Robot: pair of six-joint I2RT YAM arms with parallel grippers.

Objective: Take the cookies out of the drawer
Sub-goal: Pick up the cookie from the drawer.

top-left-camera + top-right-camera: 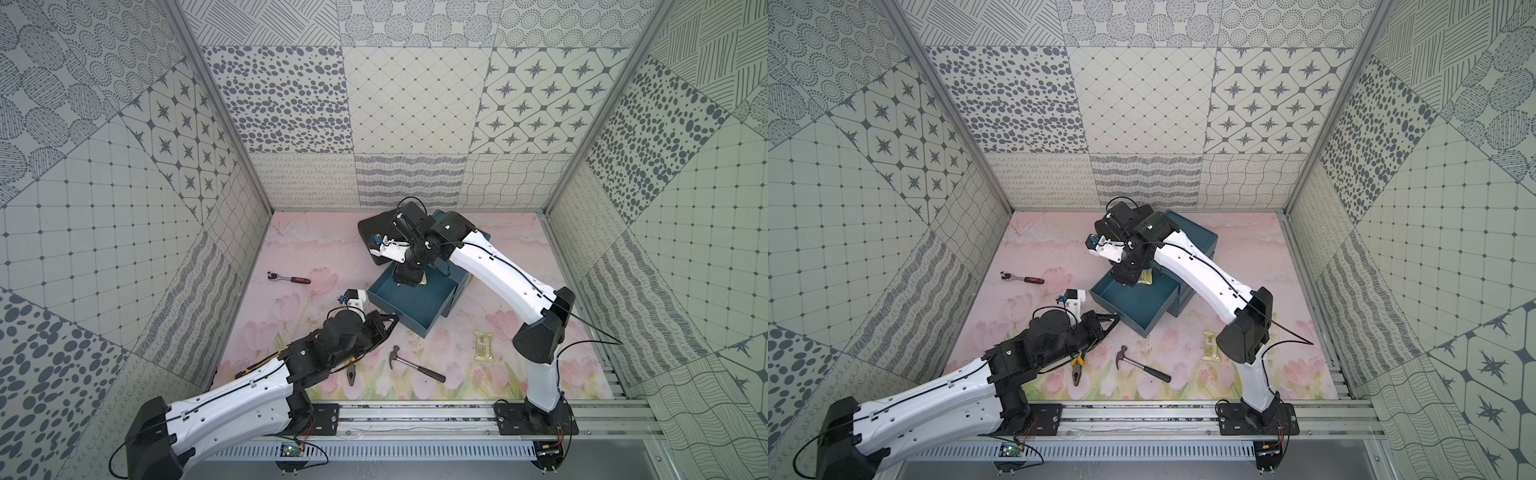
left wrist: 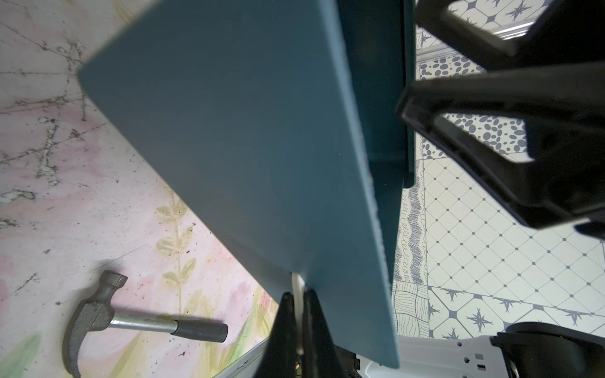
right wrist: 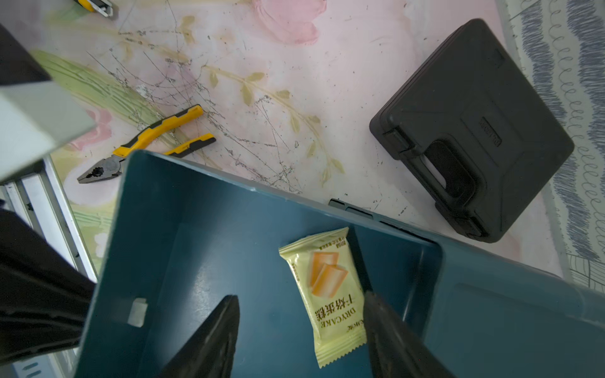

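- Your right claw [image 3: 301, 296] stands with its jaws well apart, pointing down into the open teal drawer [image 3: 196, 203]. It holds nothing.
- A pale yellow cookie packet [image 3: 327, 284] lies flat on the drawer floor between the two fingers, much closer to one of them than to the other.
- In the right wrist view that nearer fingertip overlaps the packet's long edge. You cannot tell whether it touches.
- In a top view, only a sliver of that packet [image 1: 1146, 277] shows, just beside the claw and under the right wrist.
- Your left claw [image 2: 296, 296] is pinched tight on a white tab [image 2: 296, 284] on the drawer's front panel. In both top views it sits at the middle of the drawer's front panel.
- A second cookie packet [image 1: 484, 345], beige, lies on the flowered mat [image 1: 316, 249] outside the drawer. It is well apart from both claws, near the right arm's elbow.
- The hammer [image 1: 415, 365] lies on the mat near your left claw, just past the drawer's front.
- The yellow-handled pliers [image 1: 1076, 370] lie behind the left claw, partly under that arm.
- A black case [image 3: 474, 131] sits closed on the mat beyond your right claw, beside the drawer's cabinet [image 1: 1196, 241].
- A ratchet wrench [image 1: 289, 279] with a red grip lies well apart from both claws.
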